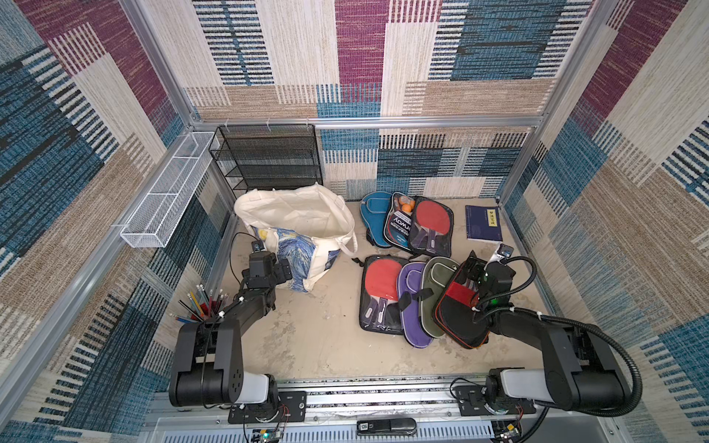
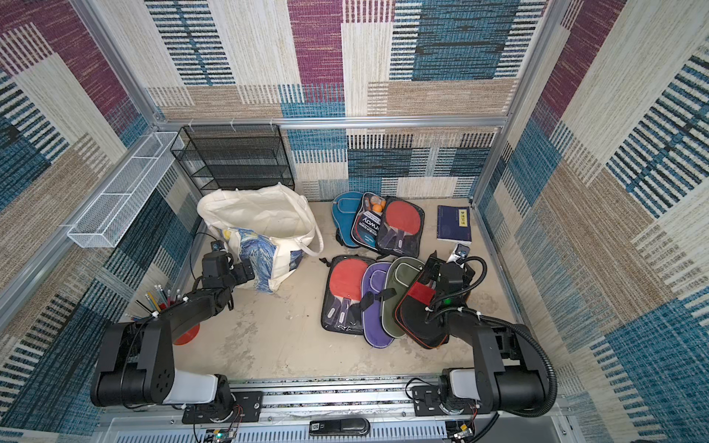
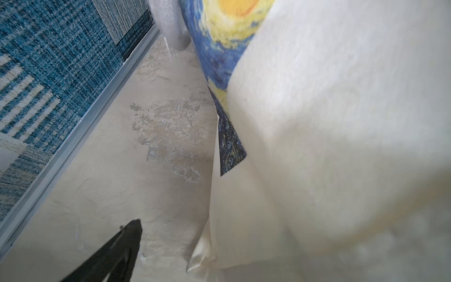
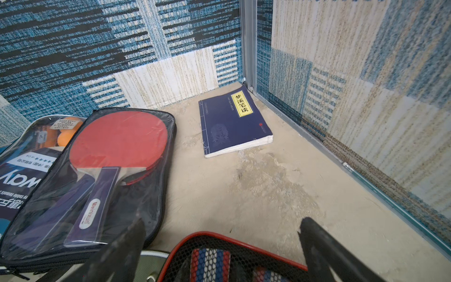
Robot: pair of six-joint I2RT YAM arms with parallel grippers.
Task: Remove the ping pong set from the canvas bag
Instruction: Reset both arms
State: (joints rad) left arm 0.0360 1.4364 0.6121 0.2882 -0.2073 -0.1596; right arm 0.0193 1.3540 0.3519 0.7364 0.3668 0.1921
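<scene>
Table (image 1: 318, 337) layout, clock-style from the middle. The canvas bag (image 1: 303, 214) stands at 11, with the mesh rack (image 1: 268, 161) right behind it against the back wall. The wire basket (image 1: 165, 199) hangs on the side wall around 10. One overlapping pile of ping pong cases (image 1: 410, 226) sits at 1, and the book (image 1: 483, 222) lies just beside it at 2. A second fanned row of cases (image 1: 410, 303) is at 3 to 4. The pencil holder (image 1: 205, 307) is at 8 by the side wall.

The canvas bag (image 1: 299, 214) is cream with a swirling blue-and-yellow print. Beside it lie a red paddle (image 1: 383, 284), purple cover (image 1: 412, 310), olive cover (image 1: 437, 280) and navy book (image 1: 484, 223).
</scene>
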